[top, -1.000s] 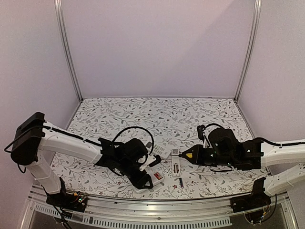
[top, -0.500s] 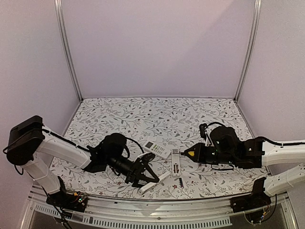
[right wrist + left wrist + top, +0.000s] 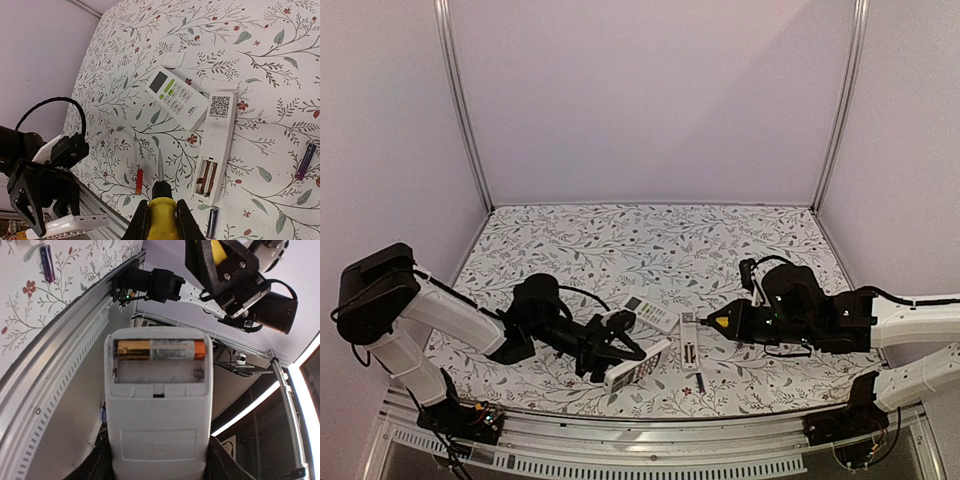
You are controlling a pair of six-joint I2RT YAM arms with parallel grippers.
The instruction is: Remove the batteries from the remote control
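Observation:
My left gripper (image 3: 623,351) (image 3: 159,460) is shut on a white remote control (image 3: 639,368) (image 3: 159,415), held off the table near the front rail. Its open compartment holds one gold battery (image 3: 159,349) in the upper slot, and the lower slot is empty. My right gripper (image 3: 728,322) (image 3: 160,220) is shut on a yellow-handled tool (image 3: 161,212) whose tip hovers over the table. A slim remote (image 3: 689,345) (image 3: 218,135) lies beside the tip with two batteries (image 3: 206,177) in its open bay. Loose batteries lie nearby: red (image 3: 139,181), dark blue (image 3: 212,222), purple (image 3: 305,161).
A wider white remote with a display (image 3: 650,310) (image 3: 176,97) lies just beside the slim one. A small white cover (image 3: 173,61) sits beyond it. The metal front rail (image 3: 65,360) runs just under the held remote.
The left wrist has rolled and risen, turning its remote so the keys face up in the top view. The right arm has barely moved.

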